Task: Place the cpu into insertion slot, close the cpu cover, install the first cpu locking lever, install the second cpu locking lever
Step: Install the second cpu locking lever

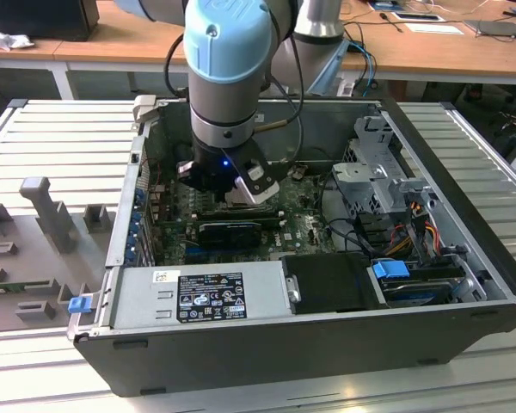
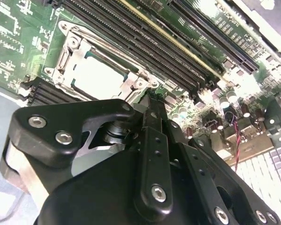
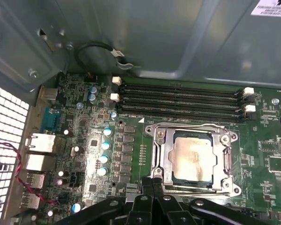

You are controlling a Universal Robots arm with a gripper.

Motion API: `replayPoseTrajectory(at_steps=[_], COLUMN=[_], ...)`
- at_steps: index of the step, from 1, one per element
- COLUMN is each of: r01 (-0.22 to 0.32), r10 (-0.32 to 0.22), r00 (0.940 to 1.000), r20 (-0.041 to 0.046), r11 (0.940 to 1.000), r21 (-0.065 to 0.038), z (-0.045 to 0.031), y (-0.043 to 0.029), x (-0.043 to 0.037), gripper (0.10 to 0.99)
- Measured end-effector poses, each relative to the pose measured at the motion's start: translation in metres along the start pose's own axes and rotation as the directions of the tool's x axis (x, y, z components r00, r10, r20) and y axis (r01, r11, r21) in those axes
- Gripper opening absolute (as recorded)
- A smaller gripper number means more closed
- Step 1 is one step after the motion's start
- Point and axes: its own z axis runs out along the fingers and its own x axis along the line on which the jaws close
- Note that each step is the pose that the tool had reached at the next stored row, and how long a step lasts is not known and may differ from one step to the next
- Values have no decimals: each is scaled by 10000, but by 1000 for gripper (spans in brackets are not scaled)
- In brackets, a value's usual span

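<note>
The cpu (image 3: 193,157) lies flat in the insertion slot (image 3: 235,189) on the green motherboard, its pale face showing through the window of the cpu cover (image 3: 161,154). The cover lies down over it. Thin metal lever rods run along two sides of the frame, one beside the memory slots (image 3: 192,125); whether they are latched I cannot tell. My gripper (image 3: 152,180) is shut with nothing between its fingers, its tips just off the socket's edge. The second wrist view shows the gripper (image 2: 151,101) beside the cpu (image 2: 96,77) and cover (image 2: 131,79). In the exterior view the gripper (image 1: 228,185) reaches down into the open computer case.
Long black memory slots (image 3: 178,98) run beside the socket, with the grey case wall (image 3: 154,37) behind them. A row of capacitors (image 3: 105,145) and a red-black cable (image 3: 9,159) sit near the rear ports. A power supply (image 1: 198,297) and drive cage (image 1: 378,181) crowd the case.
</note>
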Motion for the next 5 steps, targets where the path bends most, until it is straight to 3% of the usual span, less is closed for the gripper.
replayPoseTrajectory(at_steps=[5], r01=[1], r10=[-1], r00=[10000], r20=[1], r11=[10000], r21=[-3], z=[-34], y=[10], x=[0], gripper=[106])
